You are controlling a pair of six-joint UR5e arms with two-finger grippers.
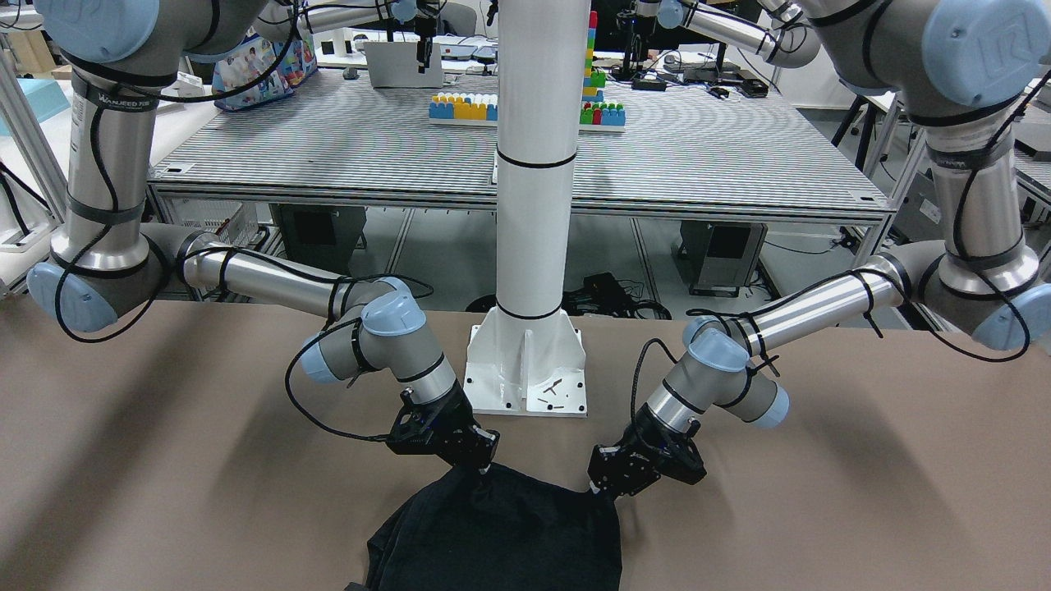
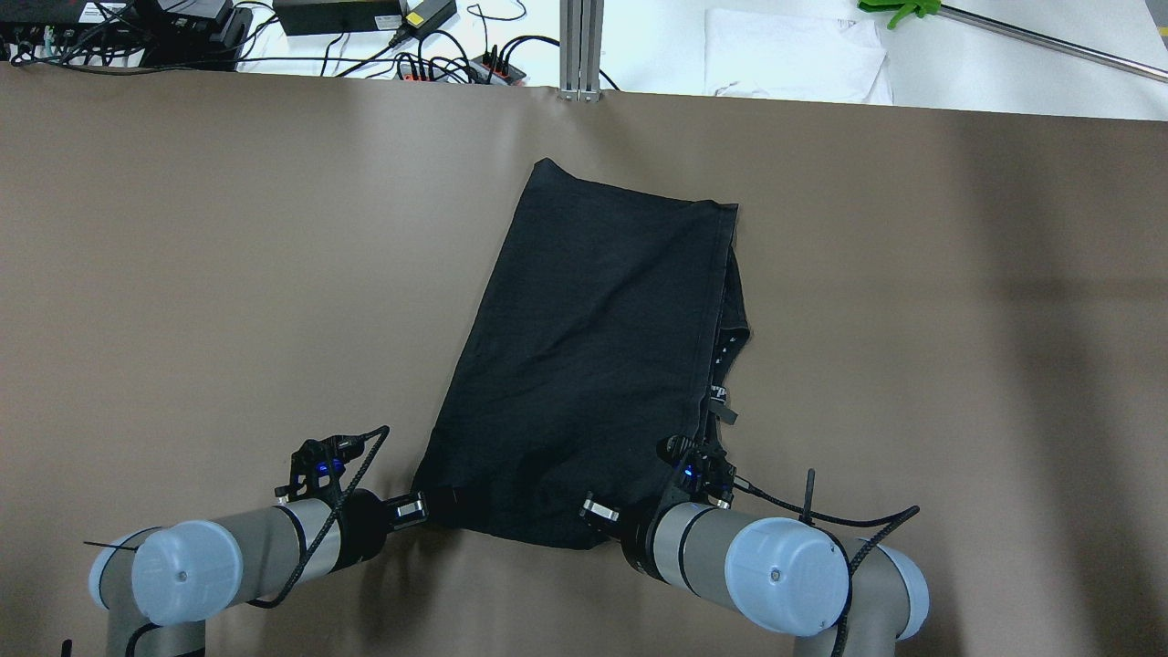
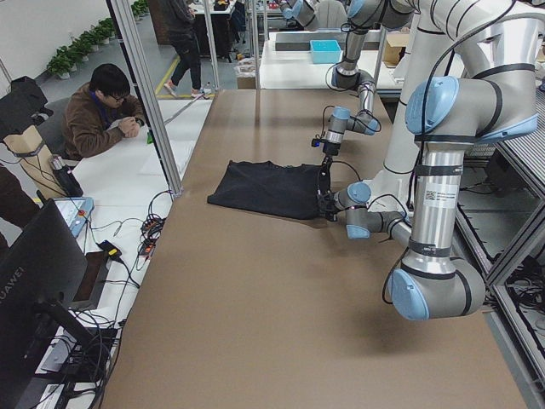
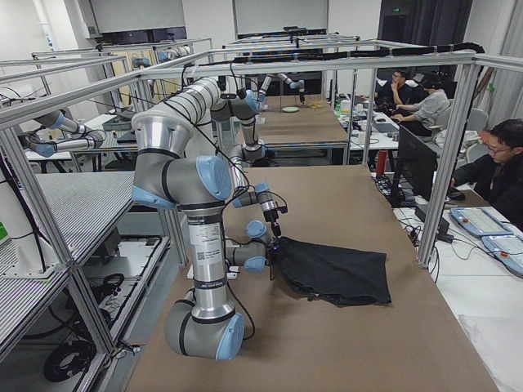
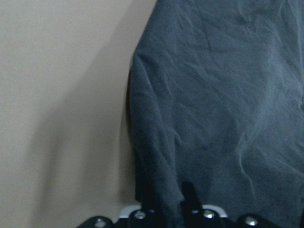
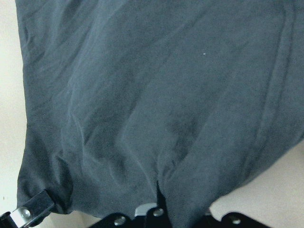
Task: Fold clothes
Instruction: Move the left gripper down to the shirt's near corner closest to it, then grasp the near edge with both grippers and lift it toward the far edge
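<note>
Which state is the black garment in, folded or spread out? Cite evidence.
Folded: the black garment lies doubled, under-layers showing along its right edge overhead.

Black garment [image 2: 593,365], T-shirt-like, folded lengthwise, lies mostly flat and stretches away from both grippers. Near hem corners are pinched by left gripper [image 1: 602,492] and right gripper [image 1: 484,469]. Layered edges show on the right-gripper side.

Brown table [image 2: 182,274] with black garment [image 2: 593,347] and white pillar base [image 1: 525,369] on top.

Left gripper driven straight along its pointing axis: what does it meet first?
The black garment: its near corner edge already sits between the fingers of the left gripper, so more fabric probably lies straight ahead.
</note>
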